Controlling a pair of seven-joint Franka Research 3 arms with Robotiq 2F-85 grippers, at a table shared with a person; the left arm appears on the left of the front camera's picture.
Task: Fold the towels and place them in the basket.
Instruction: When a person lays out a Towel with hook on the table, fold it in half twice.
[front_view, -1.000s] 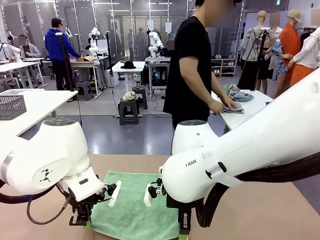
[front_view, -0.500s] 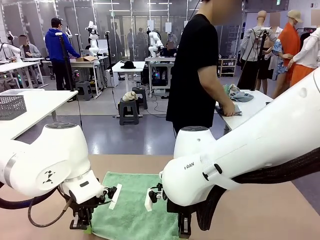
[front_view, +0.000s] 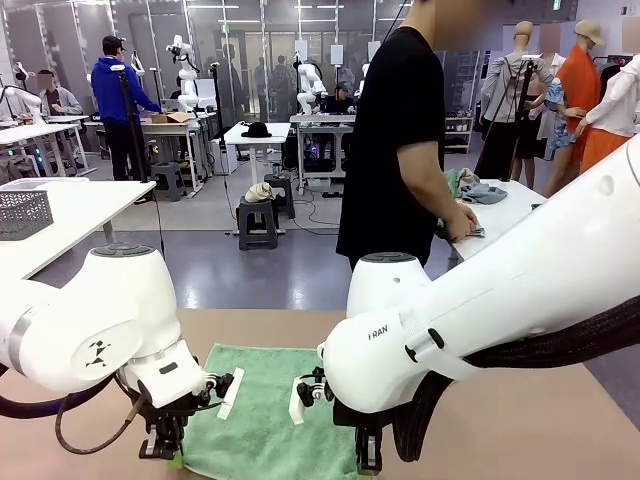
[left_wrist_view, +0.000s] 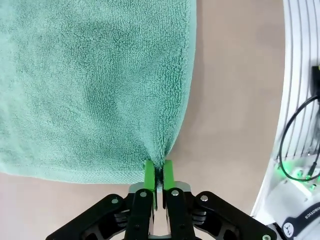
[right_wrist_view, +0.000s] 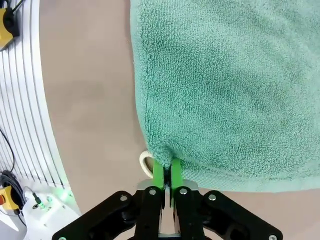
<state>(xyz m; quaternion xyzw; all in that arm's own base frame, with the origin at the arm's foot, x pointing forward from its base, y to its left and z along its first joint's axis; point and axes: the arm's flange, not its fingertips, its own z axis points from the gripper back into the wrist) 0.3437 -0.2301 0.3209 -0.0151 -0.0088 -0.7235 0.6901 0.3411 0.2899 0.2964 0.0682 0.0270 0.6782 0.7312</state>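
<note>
A mint green towel (front_view: 266, 420) lies flat on the tan table between my two arms. In the left wrist view the left gripper (left_wrist_view: 158, 172) is shut on the towel's (left_wrist_view: 95, 85) near corner, the cloth pinched between its green pads. My right gripper (right_wrist_view: 166, 170) is likewise shut on the other near corner of the towel (right_wrist_view: 230, 85), beside a small white hanging loop (right_wrist_view: 145, 164). In the front view both grippers sit low at the towel's near edge, the left gripper (front_view: 165, 445) at its left corner and the right gripper (front_view: 368, 462) at its right corner. The basket is in view at far left.
A person in a black shirt (front_view: 395, 130) stands beyond the table's far edge, turned toward a white side table (front_view: 500, 215) with a hand on a pile of cloths (front_view: 470, 185). A dark lattice basket (front_view: 22, 212) stands on another white table at far left. Bare tan tabletop (front_view: 520, 430) surrounds the towel.
My right gripper has closed on the towel's near right corner. Both arms shifted slightly at the near edge. The person turned further toward the side table.
</note>
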